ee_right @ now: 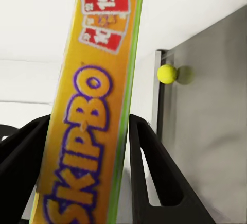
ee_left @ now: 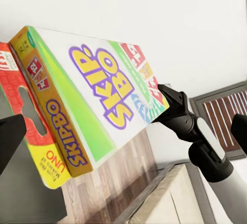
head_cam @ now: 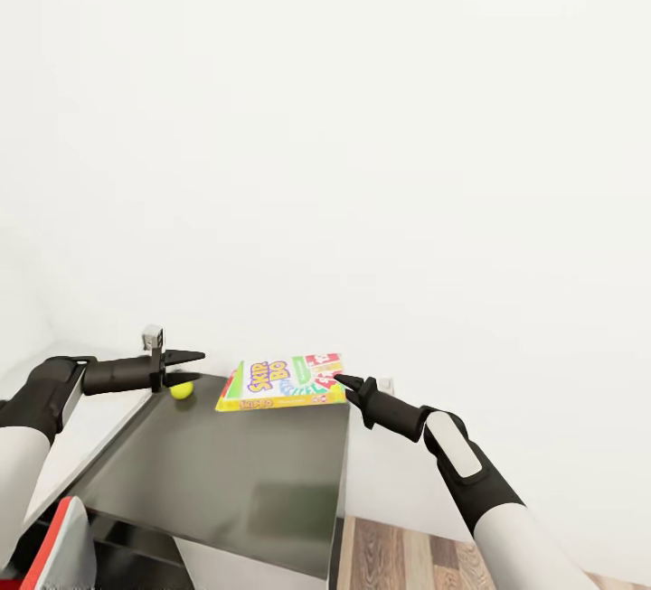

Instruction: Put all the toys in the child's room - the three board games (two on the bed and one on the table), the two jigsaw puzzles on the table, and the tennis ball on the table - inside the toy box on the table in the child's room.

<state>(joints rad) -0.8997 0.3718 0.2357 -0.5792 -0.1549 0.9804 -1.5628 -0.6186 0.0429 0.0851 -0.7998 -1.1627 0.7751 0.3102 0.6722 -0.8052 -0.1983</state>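
A plain white wall (head_cam: 362, 120) is faced, with a strip of wood-plank floor (head_cam: 407, 558) seen at the lower right. The bench (head_cam: 226, 472), its top rendered dark and glossy, is seen from above. A board game (head_cam: 285, 382), a flat box printed green, white and yellow with purple "SKIP-BO" lettering and red number cards, is held level above the bench's far edge, gripped at its end by the right gripper (head_cam: 342, 382), whose jaws are closed on its yellow side. The left gripper (head_cam: 192, 368) is held just above the tennis ball (head_cam: 182, 389), its jaws wide open and holding nothing. The small, plain yellow-green ball is rested on the bench's far corner.
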